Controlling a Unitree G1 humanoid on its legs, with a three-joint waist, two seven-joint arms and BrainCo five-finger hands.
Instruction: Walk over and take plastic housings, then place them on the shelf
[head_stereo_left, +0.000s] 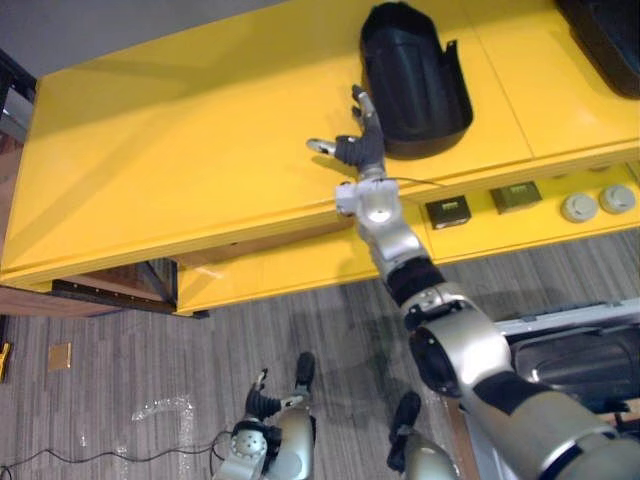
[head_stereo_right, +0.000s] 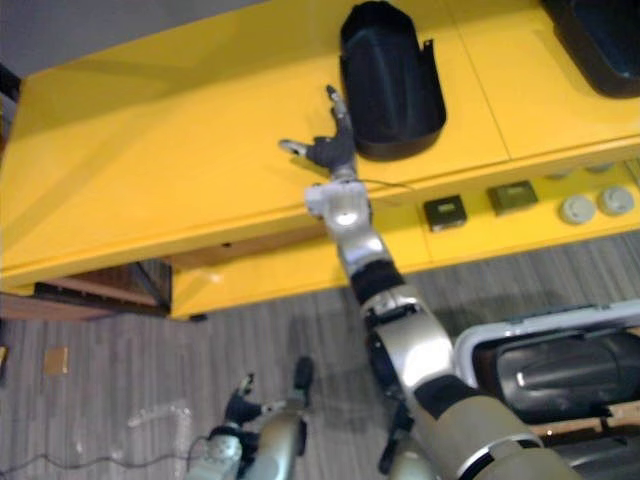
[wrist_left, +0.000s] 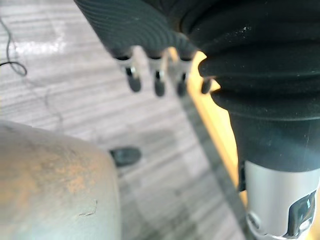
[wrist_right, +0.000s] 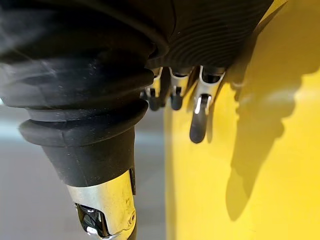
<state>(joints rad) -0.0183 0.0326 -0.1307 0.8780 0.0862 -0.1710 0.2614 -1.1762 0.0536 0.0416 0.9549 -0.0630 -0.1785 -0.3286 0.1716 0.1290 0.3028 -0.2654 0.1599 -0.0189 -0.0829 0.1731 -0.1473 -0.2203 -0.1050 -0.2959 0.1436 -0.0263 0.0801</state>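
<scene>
Yellow shelf (head_stereo_left: 200, 150) top board carries a black plastic housing (head_stereo_left: 415, 75), lying open side up near the front edge. The right arm reaches out long and nearly straight from the lower right, its wrist crossing that front edge. The right hand (head_stereo_left: 352, 148) hangs over the board just beside the housing's left wall. Its fingers (head_stereo_left: 362, 105) are straight and spread, the thumb (head_stereo_left: 320, 146) is out to the left, and they grip nothing. Whether a fingertip touches the wall cannot be told. Left of the hand the board is wide and bare. A second black housing (head_stereo_left: 610, 30) sits at the far right corner, well apart. The left hand (head_stereo_left: 262, 402) hangs low over the grey floor (head_stereo_left: 150, 350), fingers relaxed and loose.
</scene>
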